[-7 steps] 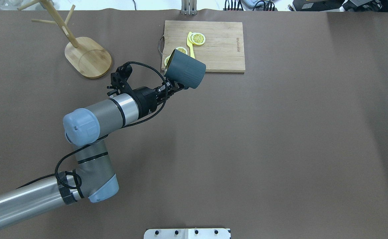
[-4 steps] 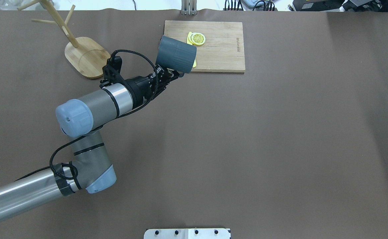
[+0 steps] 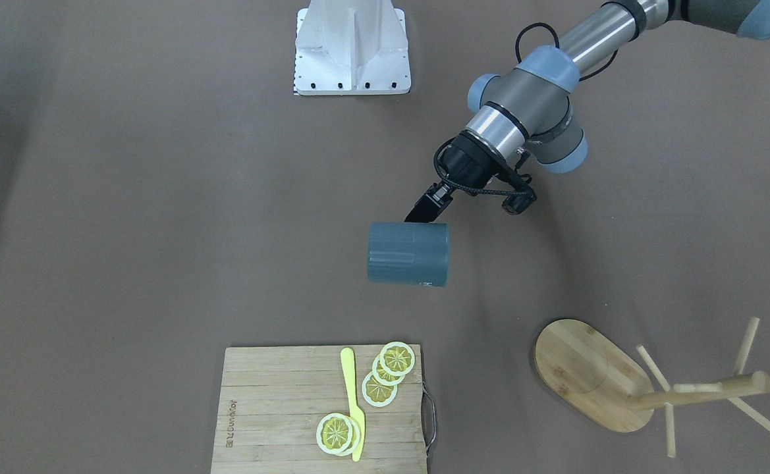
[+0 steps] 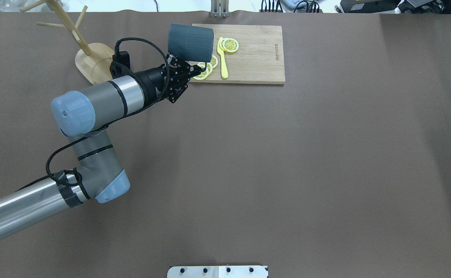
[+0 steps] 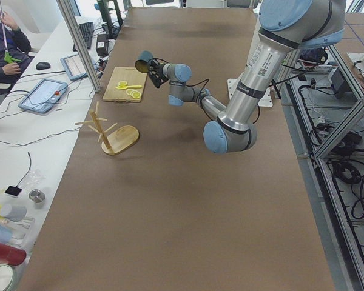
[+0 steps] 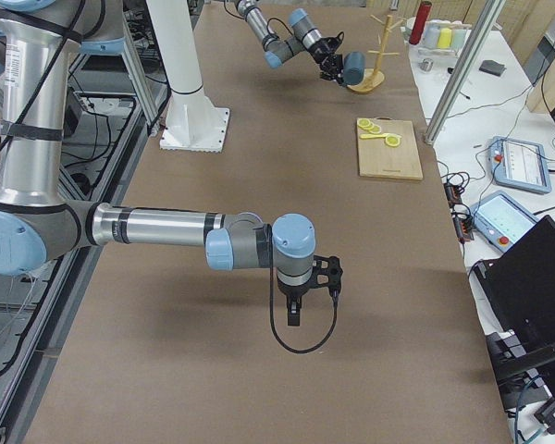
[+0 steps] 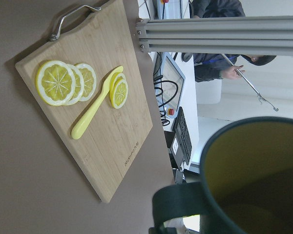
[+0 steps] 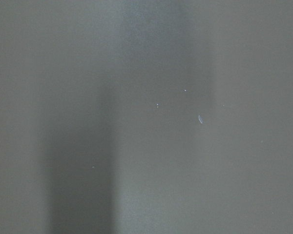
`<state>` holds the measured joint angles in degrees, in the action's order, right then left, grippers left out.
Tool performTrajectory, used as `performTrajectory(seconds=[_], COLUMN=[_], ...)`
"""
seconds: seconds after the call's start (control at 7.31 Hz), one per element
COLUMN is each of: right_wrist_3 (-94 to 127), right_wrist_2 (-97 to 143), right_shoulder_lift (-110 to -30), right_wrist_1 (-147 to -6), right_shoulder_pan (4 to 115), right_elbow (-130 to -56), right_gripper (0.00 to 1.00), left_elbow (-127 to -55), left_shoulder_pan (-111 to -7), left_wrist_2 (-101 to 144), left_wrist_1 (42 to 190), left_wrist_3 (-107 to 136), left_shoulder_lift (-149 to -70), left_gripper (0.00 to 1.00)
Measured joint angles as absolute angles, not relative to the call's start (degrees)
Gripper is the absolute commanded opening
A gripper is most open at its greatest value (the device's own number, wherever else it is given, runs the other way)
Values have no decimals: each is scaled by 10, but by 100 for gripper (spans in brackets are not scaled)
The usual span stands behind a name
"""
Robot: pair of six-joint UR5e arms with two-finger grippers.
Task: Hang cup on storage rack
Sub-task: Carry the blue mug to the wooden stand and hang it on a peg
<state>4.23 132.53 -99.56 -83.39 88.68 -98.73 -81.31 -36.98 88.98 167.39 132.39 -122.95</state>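
Note:
The cup (image 4: 190, 42), dark blue-grey with a yellow inside, hangs in the air on its side over the left corner of the cutting board. My left gripper (image 4: 199, 69) is shut on it, at the handle side. The front-facing view has the cup (image 3: 408, 253) level, under the left gripper (image 3: 426, 209). The left wrist view is filled at right by the cup's mouth (image 7: 254, 180) and its handle. The storage rack (image 4: 94, 63), a bamboo mug tree, stands at the far left, its base partly hidden by my wrist. My right gripper (image 6: 294, 319) hangs low over the table; whether it is open I cannot tell.
A wooden cutting board (image 4: 248, 54) holds lemon slices (image 4: 230, 45) and a yellow knife (image 4: 222, 58). The mug tree's pegs (image 3: 747, 345) stick out past its base. A white mount plate (image 4: 217, 271) sits at the near edge. A person sits beyond the table (image 5: 6, 48).
My left arm has carried the cup left and toward the far edge, nearer the rack, turning it so its side lies level. The lemon slices it covered now show.

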Motion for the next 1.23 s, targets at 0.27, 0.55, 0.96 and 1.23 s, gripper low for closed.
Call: performTrajectory(seconds=[0.27,0.55,0.96,1.23], right_wrist_3=[42,42,43,43], right_wrist_2=[1325,1325,1325,1325], right_shoulder_lift=[-997,-997,-997,-995], right_wrist_1=[-833,-832,-833,-832], right_shoulder_pan=[887,887,887,887], right_elbow=[-989,-992,-997,-1000], right_gripper=[100,100,100,100], left_elbow=[-733,-688,-639,-623], left_shoulder_pan=[-413,-466,-503,-508], left_wrist_2=[918,916,861,848], left_wrist_1=[1792,1823,1809,1800], left_wrist_3=[1412,1518,1595,1606], left_shoulder_lift=[-1230,-1231,-1247,-1255], left_gripper=[0,0,0,0])
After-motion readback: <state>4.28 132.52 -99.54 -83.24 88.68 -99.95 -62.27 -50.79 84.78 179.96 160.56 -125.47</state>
